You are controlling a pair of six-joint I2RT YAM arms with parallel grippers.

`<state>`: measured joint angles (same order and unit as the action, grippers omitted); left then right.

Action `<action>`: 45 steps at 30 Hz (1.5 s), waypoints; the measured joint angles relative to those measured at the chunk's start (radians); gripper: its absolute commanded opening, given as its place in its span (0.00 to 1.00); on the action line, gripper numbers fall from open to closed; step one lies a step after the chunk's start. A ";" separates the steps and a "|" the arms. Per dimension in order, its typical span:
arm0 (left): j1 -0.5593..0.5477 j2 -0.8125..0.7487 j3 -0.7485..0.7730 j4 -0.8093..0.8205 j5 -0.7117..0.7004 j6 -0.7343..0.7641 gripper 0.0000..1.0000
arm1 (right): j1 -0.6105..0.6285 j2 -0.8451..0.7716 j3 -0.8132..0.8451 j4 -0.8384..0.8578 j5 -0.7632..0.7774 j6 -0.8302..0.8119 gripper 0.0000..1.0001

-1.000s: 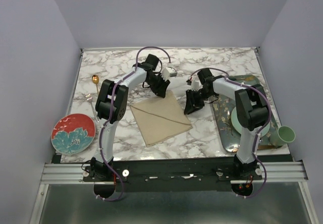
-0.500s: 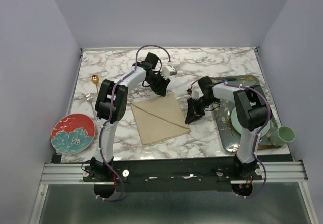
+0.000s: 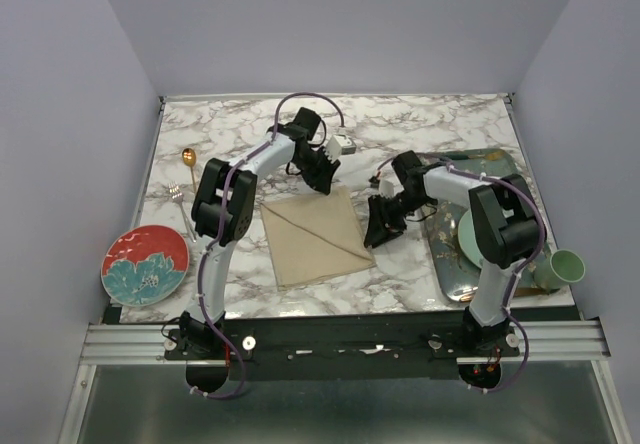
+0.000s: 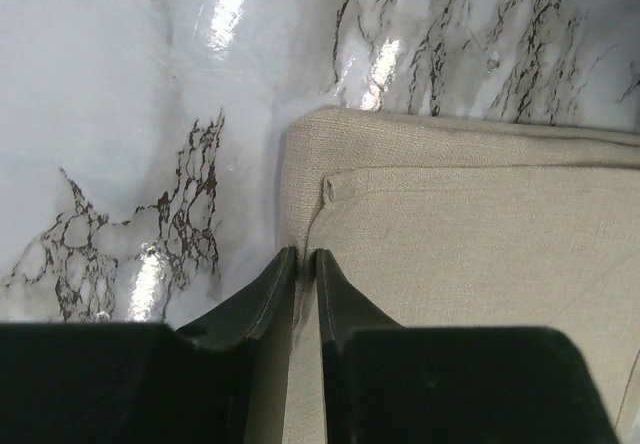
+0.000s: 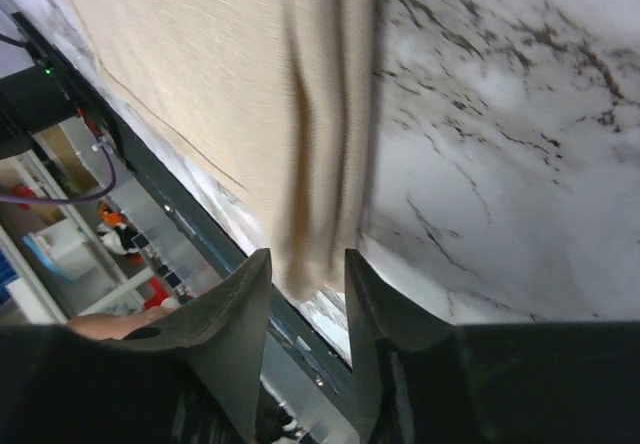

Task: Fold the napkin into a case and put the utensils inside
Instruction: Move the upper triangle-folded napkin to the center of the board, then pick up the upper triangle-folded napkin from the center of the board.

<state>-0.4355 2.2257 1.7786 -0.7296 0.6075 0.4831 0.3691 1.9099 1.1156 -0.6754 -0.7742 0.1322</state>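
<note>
Two corners of the napkin (image 3: pixel 312 236), part-folded at the middle of the table (image 3: pixel 420 124), are attended, likely for the next fold: left fingers (image 4: pixel 265 299) pinched on its far edge, right fingers (image 5: pixel 225 304) parted astride its right edge, grip not determinable. One spoon (image 3: pixel 188 156) and one fork (image 3: pixel 180 200) wait at far left, the fork faint; cloth beneath the fingertips is visible.

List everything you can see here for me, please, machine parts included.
table: one, white marble with grey veins, under everything
napkin: one, beige, folded, centre
spoon: one, gold, far left
fork: one, thin pale metal, just nearer than the spoon
red plate: one, teal flower, near left
tray: one, dark, blossom-patterned, right side
green plate: one, pale, on the tray
cup: one, pale green, by the tray's near right corner
left gripper: black, pinching the napkin's far corner
right gripper: black, jaws apart at the napkin's right edge
</note>
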 measured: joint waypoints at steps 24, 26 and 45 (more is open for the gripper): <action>-0.046 -0.271 -0.348 0.217 0.014 0.181 0.00 | -0.095 0.104 0.304 0.158 -0.019 -0.126 0.93; -0.048 -0.275 -0.353 0.227 0.020 0.196 0.00 | -0.095 0.113 0.309 0.166 -0.054 -0.143 0.93; -0.064 -0.275 -0.358 0.227 0.087 0.307 0.00 | -0.064 0.179 0.364 0.194 -0.162 -0.231 0.88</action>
<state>-0.4999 1.9507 1.4204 -0.5022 0.6949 0.7898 0.3050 2.0892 1.4799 -0.4816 -0.9360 -0.0990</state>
